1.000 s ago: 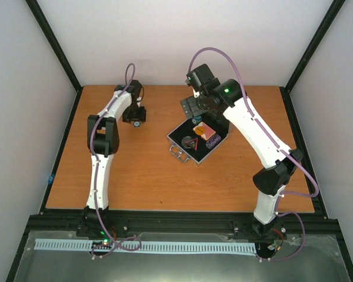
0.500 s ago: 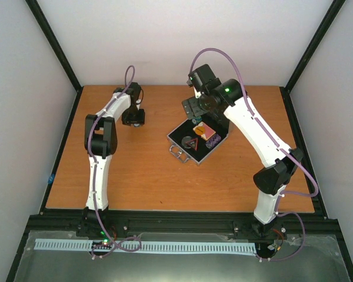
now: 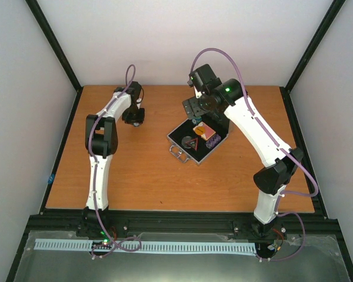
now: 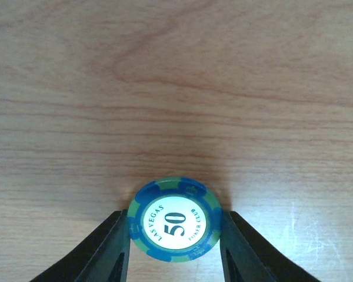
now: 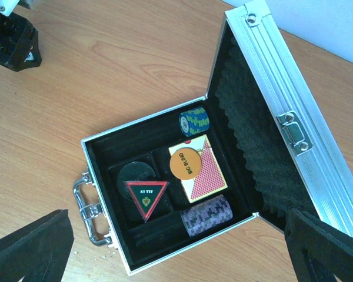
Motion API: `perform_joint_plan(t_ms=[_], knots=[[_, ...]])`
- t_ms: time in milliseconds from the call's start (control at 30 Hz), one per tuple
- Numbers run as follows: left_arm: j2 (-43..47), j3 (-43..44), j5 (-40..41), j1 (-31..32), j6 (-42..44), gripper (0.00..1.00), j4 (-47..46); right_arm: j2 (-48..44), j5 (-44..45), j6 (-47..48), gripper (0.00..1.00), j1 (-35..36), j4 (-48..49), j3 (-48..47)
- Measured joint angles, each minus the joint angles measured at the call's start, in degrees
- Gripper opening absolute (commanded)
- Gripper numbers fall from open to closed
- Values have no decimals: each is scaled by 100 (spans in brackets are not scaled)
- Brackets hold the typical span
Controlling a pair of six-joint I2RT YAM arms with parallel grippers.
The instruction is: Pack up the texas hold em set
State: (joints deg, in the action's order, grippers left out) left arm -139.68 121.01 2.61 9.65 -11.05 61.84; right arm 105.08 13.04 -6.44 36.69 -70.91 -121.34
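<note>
A blue-and-green poker chip [image 4: 174, 220] marked 50 lies flat on the wooden table. My left gripper [image 4: 175, 235] is down at it, left of the case [image 3: 133, 117], and both black fingers press its rim. The silver case [image 5: 147, 120] stands open with its foam-lined lid [image 5: 294, 117] raised. In its black tray are a pink-white card pack [image 5: 207, 176], an orange disc [image 5: 186, 163], a black-red triangle [image 5: 146, 197], a purple chip stack [image 5: 207, 215] and a blue-green chip stack [image 5: 193, 121]. My right gripper [image 5: 179, 247] hangs wide open above the case, holding nothing.
The case's metal handle [image 5: 85, 205] points toward the near left. The case [image 3: 194, 141] sits mid-table, with my right gripper [image 3: 194, 108] over its far edge. Black frame posts and white walls border the table. A few crumbs lie by the handle.
My left gripper's jaws have come together onto the chip, and the gripper has shifted slightly toward the far edge. The right arm has barely moved.
</note>
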Motion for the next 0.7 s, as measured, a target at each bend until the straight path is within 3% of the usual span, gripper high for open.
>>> perform_joint_plan(t_ms=[467,700], knots=[[256,-380,-96,0,17,31,-144,9,-20,0,100,-17,2,0],[920,-828,-522,0,-2,31,-146,11,-20,0,100,-28,4,0]])
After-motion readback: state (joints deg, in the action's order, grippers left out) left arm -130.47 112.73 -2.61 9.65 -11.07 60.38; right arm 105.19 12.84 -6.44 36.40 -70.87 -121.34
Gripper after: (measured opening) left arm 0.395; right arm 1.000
